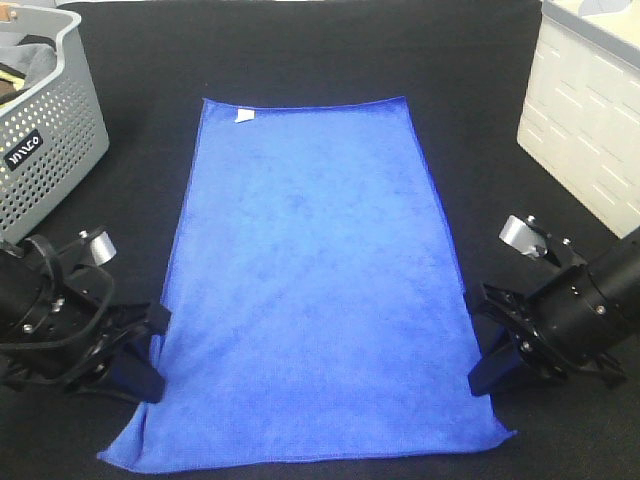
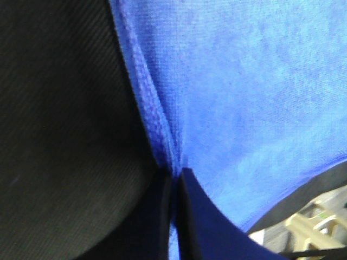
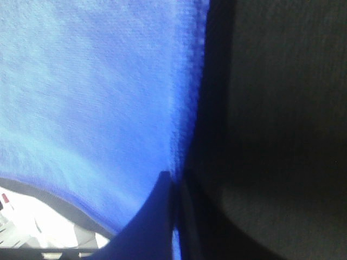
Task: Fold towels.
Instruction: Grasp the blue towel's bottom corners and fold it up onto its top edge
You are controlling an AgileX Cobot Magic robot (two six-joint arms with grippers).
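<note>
A royal-blue towel [image 1: 310,280] lies spread flat and lengthwise on the black table, with a small white tag [image 1: 244,116] near its far left corner. My left gripper [image 1: 150,345] is shut on the towel's left edge near the front corner; the left wrist view shows the towel [image 2: 244,97] with its hem pinched between the closed fingers [image 2: 200,227]. On the opposite side my right gripper [image 1: 482,345] is shut on the right edge at about the same height. In the right wrist view the towel [image 3: 87,92] has its edge caught between the closed fingers [image 3: 152,222].
A grey perforated basket [image 1: 45,150] holding cloth stands at the back left. A white lattice crate [image 1: 590,110] sits at the back right. Black table surface [image 1: 120,250] surrounds the towel on all sides.
</note>
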